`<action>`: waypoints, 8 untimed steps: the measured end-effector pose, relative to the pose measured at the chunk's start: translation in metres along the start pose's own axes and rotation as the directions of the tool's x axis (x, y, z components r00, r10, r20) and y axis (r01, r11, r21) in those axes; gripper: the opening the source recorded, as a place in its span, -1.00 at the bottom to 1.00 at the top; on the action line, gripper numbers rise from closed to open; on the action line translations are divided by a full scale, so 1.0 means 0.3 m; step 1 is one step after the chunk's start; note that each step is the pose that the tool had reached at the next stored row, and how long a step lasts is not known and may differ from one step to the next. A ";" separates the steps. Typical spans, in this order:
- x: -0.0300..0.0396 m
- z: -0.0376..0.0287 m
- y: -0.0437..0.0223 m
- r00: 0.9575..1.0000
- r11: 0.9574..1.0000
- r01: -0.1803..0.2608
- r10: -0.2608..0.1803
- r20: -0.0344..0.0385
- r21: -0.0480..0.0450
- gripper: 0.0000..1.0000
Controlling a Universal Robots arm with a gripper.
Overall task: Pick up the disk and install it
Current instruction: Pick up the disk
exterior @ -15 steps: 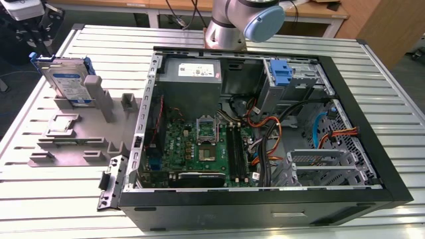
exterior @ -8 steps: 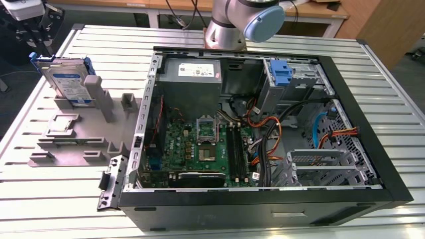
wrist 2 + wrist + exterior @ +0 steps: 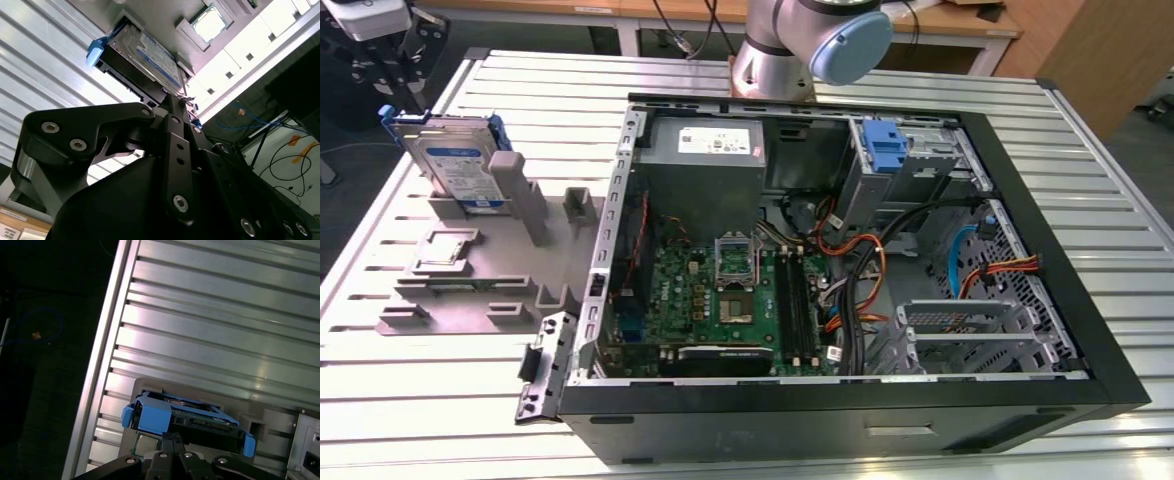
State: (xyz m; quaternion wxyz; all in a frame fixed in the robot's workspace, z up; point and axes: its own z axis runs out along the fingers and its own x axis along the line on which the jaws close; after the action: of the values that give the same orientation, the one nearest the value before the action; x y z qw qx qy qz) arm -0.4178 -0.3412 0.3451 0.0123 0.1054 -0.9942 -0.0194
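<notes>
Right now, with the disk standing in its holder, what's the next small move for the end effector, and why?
Probably a short, straight descent onto the disk, at its blue carrier edge. It stands upright in the grey fixture on the table, outside the open case, and the end effector hovers close above its top edge.

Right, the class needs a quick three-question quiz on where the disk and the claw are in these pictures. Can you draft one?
1. True or false: the disk is outside the computer case.
2. Choose one. The disk is: A) lying flat; B) standing upright in the grey holder; C) leaning on the case.
3. Fill in: in the exterior view, the claw is nearest the ____.
Key: 1 true; 2 B; 3 disk.
</notes>
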 end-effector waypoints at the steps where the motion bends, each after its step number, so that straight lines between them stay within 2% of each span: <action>1: 0.000 0.000 0.000 1.000 1.000 0.000 0.000 0.000 0.000 -0.80; 8: 0.000 0.000 0.000 1.000 1.000 0.014 -0.014 -0.001 0.000 -0.80</action>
State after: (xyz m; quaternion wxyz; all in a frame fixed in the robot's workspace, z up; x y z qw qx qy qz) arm -0.4178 -0.3413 0.3451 0.0125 0.1123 -0.9934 -0.0193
